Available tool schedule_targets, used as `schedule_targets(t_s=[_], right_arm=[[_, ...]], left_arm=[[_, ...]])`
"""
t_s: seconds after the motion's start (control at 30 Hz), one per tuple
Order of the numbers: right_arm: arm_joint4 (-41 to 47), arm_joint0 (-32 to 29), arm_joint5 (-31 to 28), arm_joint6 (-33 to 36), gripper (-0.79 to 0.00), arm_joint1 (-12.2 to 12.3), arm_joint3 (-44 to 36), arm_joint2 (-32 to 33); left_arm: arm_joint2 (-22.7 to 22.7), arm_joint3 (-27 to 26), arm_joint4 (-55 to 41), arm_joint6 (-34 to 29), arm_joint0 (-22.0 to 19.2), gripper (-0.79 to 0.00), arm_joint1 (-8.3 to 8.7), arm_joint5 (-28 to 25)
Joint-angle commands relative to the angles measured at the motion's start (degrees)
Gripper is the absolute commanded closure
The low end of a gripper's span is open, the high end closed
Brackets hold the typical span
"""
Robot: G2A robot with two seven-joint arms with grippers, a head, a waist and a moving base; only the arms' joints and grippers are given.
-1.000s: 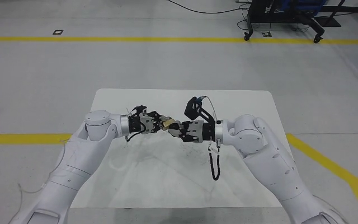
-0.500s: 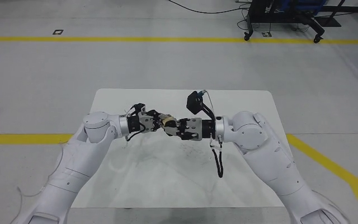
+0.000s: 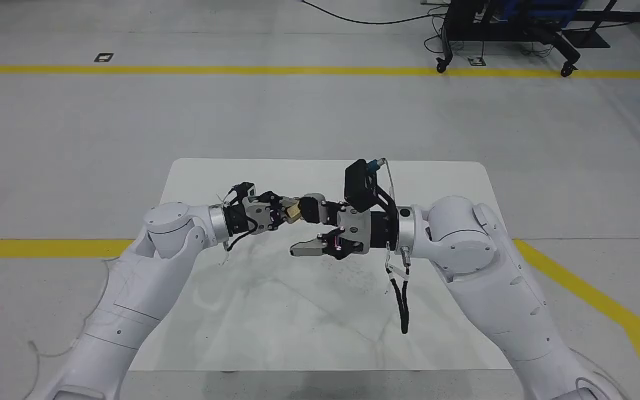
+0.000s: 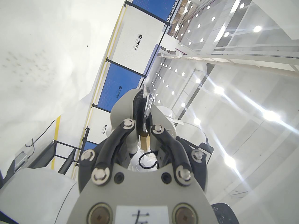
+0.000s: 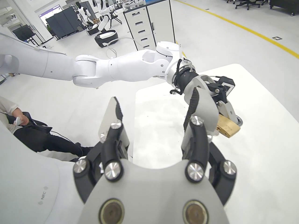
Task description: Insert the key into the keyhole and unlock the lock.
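- White tabletop stands on a grey floor marked with yellow lines. In the top view your two arms meet nose to nose above its upper middle.
- Your left jaws are closed on the lock. Its thin shackle is pinched between them, and its small brass body sticks out, held clear of the tabletop.
- Your right jaws are spread wide and hold nothing. One of the fingers sits just beside the lock, and the other hangs lower in the frame, apart from it.
- So the lock is not between the right jaws. In the top view it lies just off the tip of that upper finger, above and left of the middle of the gap.
- The brass body runs roughly in line with the left forearm, and its free end pokes out toward the right arm.
- In the left wrist view a silvery piece shows past the brass. It is the shackle, and the key is not clear anywhere.
- My reading is that the right arm is the free one and the nearer one, so the key work falls to it.
- Before it closes, you would likely need the gap rather than a finger facing the lock's free end. Otherwise that finger may knock the lock askew in the left jaws.
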Motion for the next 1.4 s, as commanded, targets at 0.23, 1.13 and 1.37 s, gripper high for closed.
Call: schedule_targets(t_s=[0.23, 1.13, 1.37], right_arm=[[-21.3, -3.4, 2.9, -11.3, -0.416, 0.1, -1.6, -0.5], [-58.4, -5.5, 14.8, -19.1, -0.28, -1.2, -1.4, -9.3], [-58.7, -4.8, 17.1, -19.8, 0.0, -1.8, -0.6, -10.1]], left_arm=[[-3.4, -6.5, 3.7, 9.5, 4.8, 0.0, 0.4, -7.1], [-3.4, -9.0, 9.5, 11.1, 6.0, 0.0, 0.1, -6.8], [-3.6, -8.6, 9.7, 10.7, 5.9, 0.0, -0.01, -6.5]])
